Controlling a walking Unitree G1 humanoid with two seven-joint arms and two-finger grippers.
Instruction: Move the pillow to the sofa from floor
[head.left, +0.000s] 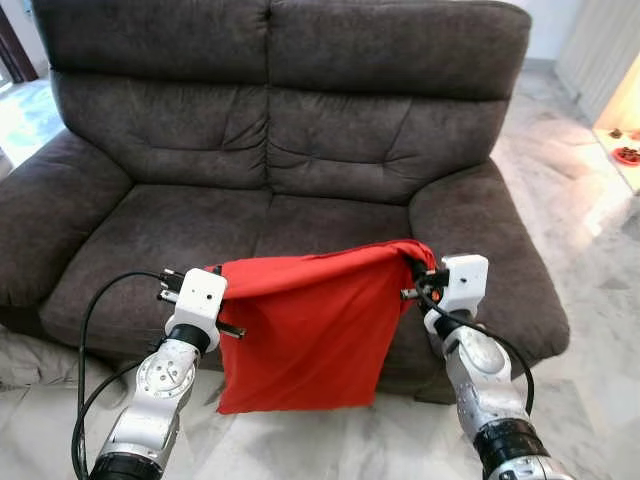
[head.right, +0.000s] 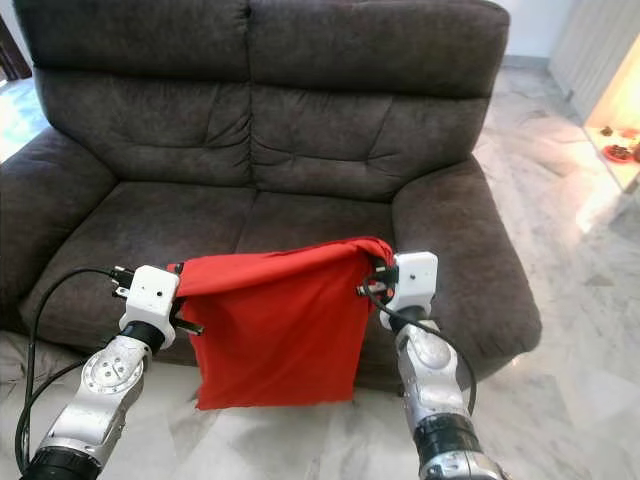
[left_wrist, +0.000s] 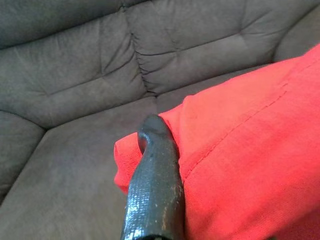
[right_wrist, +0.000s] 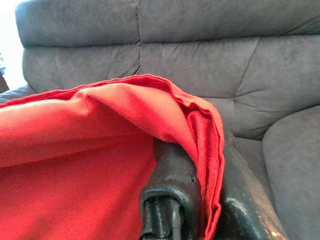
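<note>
A limp red pillow (head.left: 305, 325) hangs like a cloth in front of the dark grey sofa (head.left: 280, 130), held up by its two top corners over the seat's front edge. My left gripper (head.left: 212, 272) is shut on its left corner; in the left wrist view one black finger (left_wrist: 155, 185) lies against the red fabric (left_wrist: 240, 150). My right gripper (head.left: 418, 268) is shut on the right corner, and the right wrist view has the red hem (right_wrist: 207, 145) pinched between both fingers (right_wrist: 172, 195). The pillow's lower edge hangs just above the floor.
The sofa seat (head.left: 200, 230) lies just beyond the pillow, with fat armrests on the left (head.left: 45, 210) and right (head.left: 480, 240). Pale marble floor (head.left: 580, 230) surrounds the sofa. A black cable (head.left: 90, 330) loops beside my left arm. A low shelf with small items (head.left: 625, 150) stands far right.
</note>
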